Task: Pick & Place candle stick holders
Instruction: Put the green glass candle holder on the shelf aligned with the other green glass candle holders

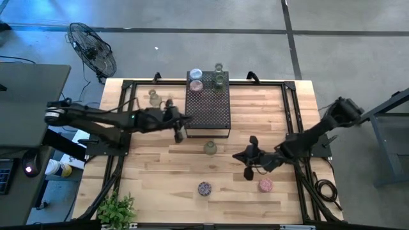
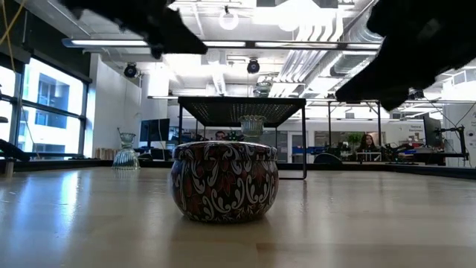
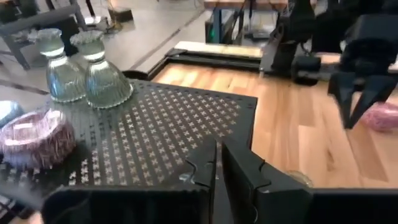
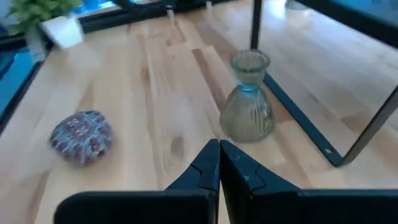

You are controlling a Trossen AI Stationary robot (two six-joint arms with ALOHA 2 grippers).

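Observation:
A black perforated stand (image 1: 208,105) carries a pale blue holder (image 1: 195,74), a pink one (image 3: 34,137) and two greenish ones (image 3: 102,78) at its far end. On the table stand a clear holder (image 1: 153,96), a greenish one (image 4: 249,99), a purple patterned one (image 2: 224,180) and a pink one (image 1: 265,185). My left gripper (image 3: 217,168) is shut and empty, over the stand's left near corner. My right gripper (image 4: 219,158) is shut and empty, above the table just right of the greenish holder (image 1: 210,148).
A dark frame (image 1: 291,115) runs along the table's left, far and right sides. A potted plant (image 1: 116,209) stands at the near left corner. A floor fan (image 1: 92,48) stands beyond the far left corner. Bare wood lies between the purple and pink holders.

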